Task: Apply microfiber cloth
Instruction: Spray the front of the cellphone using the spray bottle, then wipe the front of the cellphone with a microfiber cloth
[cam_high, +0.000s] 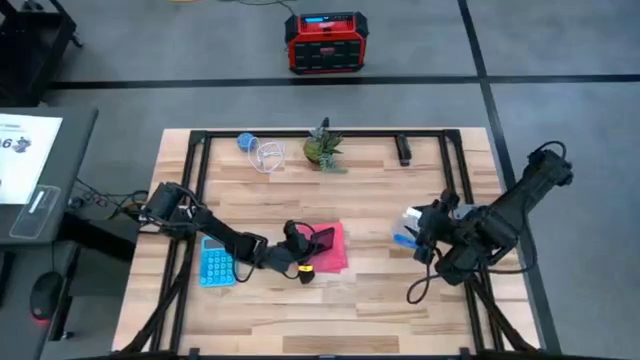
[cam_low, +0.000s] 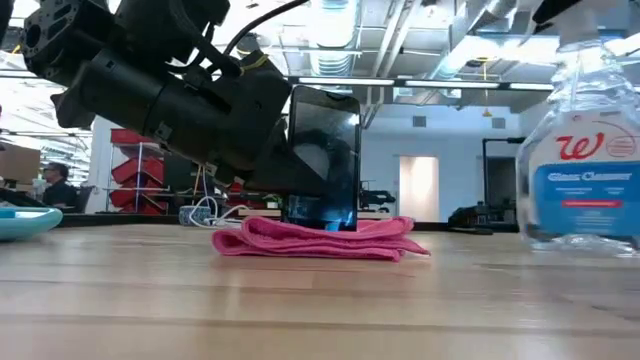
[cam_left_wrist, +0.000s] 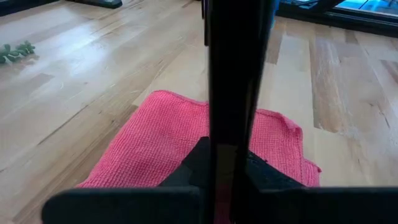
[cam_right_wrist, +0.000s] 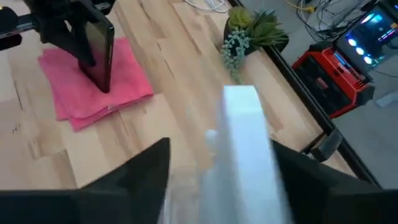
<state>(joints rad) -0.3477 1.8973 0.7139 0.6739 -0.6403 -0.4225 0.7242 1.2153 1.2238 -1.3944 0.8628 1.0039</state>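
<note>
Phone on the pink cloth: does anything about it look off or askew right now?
The black phone isn't lying flat: the left pincer holds it upright on its edge, its lower end resting on the folded microfiber cloth. That is a deliberate grip, not a spill. The right pincer holds the glass cleaner bottle off to the side. Nothing looks spilled or damaged.

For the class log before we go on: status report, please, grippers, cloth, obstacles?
Left gripper shut on black phone, standing it on edge on microfiber cloth. Right gripper shut on spray bottle, off to the side. Nothing blocking cloth.
</note>
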